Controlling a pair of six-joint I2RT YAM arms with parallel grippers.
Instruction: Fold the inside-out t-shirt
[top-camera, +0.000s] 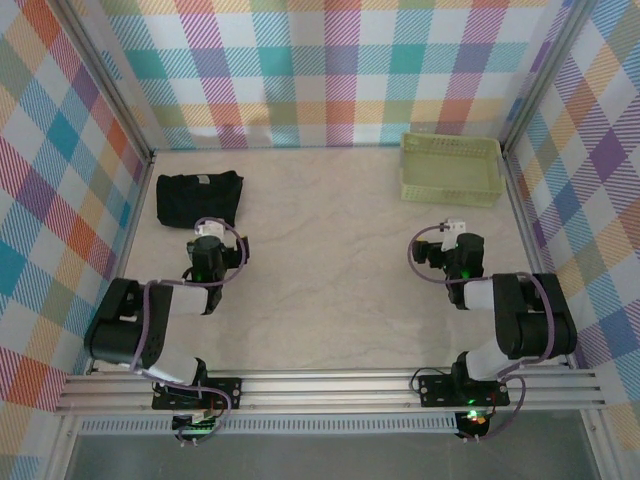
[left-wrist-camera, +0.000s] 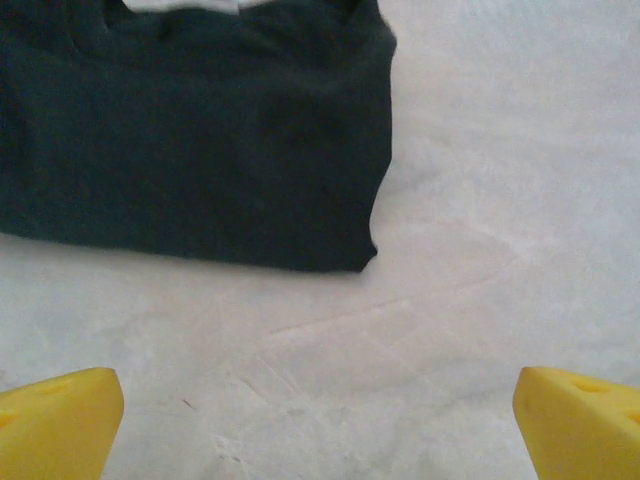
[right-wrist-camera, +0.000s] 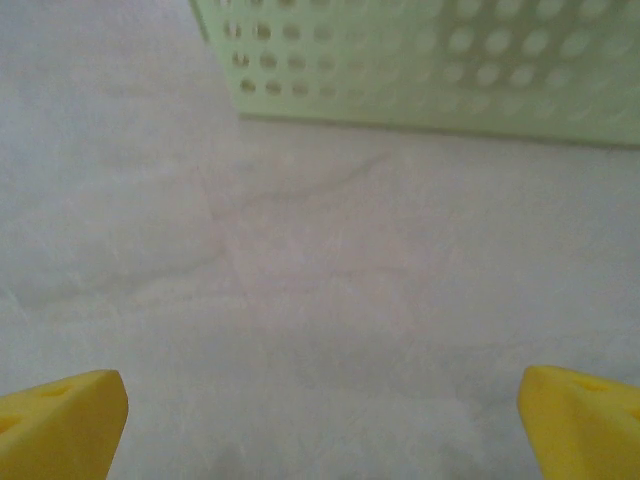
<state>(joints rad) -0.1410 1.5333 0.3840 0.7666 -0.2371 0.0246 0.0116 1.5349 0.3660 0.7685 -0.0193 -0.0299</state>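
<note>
The plain black short-sleeved soft-fabric t-shirt (top-camera: 200, 197) lies on the pale marbled table (top-camera: 330, 260) in the far left part, gathered into a compact rectangular bundle; a small white label (top-camera: 203, 179) shows at its far edge. The left claw (top-camera: 207, 240) sits just beside the bundle's near edge, apart from it; from the left wrist its yellow fingertips (left-wrist-camera: 55, 420) stand spread wide with bare table between them, gripping nothing, the shirt's near right corner lying ahead. The right claw (top-camera: 455, 245) is well apart on the right side, equally wide open and empty; beyond it the pale green perforated plastic basket (top-camera: 450, 190) stands in the far right corner.
</note>
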